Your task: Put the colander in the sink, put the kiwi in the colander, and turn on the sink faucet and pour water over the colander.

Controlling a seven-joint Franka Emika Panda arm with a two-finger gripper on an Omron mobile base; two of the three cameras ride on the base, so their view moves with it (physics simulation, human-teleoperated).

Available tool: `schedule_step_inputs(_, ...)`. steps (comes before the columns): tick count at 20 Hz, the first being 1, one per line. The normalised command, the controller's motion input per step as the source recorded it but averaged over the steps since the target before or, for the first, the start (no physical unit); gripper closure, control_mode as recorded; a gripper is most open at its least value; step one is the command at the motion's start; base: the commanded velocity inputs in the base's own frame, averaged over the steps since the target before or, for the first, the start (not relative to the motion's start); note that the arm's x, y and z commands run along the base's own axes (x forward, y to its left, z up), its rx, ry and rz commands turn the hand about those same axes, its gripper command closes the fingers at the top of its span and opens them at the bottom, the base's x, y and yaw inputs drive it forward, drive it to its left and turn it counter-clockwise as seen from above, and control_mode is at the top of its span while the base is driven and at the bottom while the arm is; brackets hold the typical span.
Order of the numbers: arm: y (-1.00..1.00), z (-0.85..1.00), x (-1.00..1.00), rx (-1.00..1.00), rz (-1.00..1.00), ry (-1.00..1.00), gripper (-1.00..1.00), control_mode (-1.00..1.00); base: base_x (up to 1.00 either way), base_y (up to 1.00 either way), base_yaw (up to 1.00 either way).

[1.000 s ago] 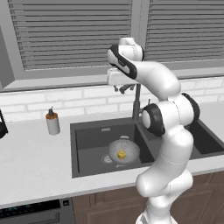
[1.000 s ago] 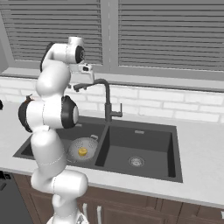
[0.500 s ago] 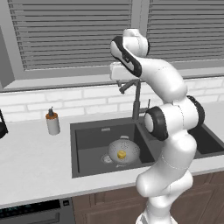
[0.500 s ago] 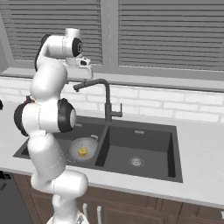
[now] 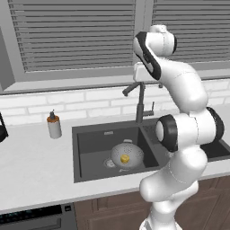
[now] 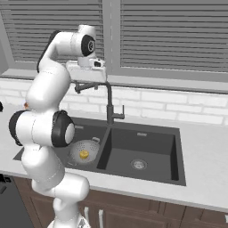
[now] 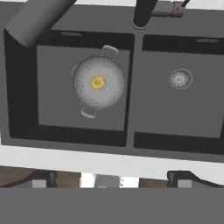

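The grey colander (image 5: pixel 127 155) (image 6: pixel 84 150) (image 7: pixel 99 82) sits upright in the left basin of the dark sink (image 5: pixel 90 130) (image 6: pixel 147 130) (image 7: pixel 132 100). In its bowl lies the small yellow kiwi (image 5: pixel 125 158) (image 6: pixel 83 154) (image 7: pixel 97 82). The sink faucet (image 5: pixel 140 101) (image 6: pixel 108 100) (image 7: pixel 38 18) stands behind the divider, its spout turned over the left basin. No water runs from it. My gripper (image 6: pixel 86 80) (image 7: pixel 111 178) hangs high above the faucet's spout, pointing down at the sink. Its fingers (image 7: pixel 43 177) stand wide apart, open and holding nothing.
A soap bottle (image 5: pixel 54 126) stands on the counter left of the sink. The right basin holds a round silver drain (image 6: pixel 138 164) (image 7: pixel 180 79). The faucet's side lever (image 5: pixel 152 108) (image 7: pixel 168 8) sticks out to the right. Window blinds and a tiled wall run behind.
The arm has lifted and swung the hand a little toward the spot above the faucet. The gripper has stayed open; colander and kiwi have not moved.
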Motion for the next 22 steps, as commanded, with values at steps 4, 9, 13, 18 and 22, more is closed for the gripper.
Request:
schedule_step_inputs(4, -0.99, -0.07, -0.66, 0.02, 0.0, -0.01, -1.0, -1.0, 0.0, 0.0, 0.0)
schedule_step_inputs(9, -0.9, -0.63, -0.56, 0.03, 0.0, -0.15, -1.0, -1.0, 0.0, 0.0, 0.0)
schedule_step_inputs(13, -0.39, -0.82, -0.1, 0.0, 0.06, -0.31, -1.0, -1.0, 0.0, 0.0, 0.0)
schedule_step_inputs(18, -0.04, -0.68, 0.39, 0.0, 0.07, -0.27, -1.0, -1.0, 0.0, 0.0, 0.0)
schedule_step_inputs(22, -0.15, -0.62, 0.59, 0.06, 0.07, -0.19, -1.0, -1.0, 0.0, 0.0, 0.0)
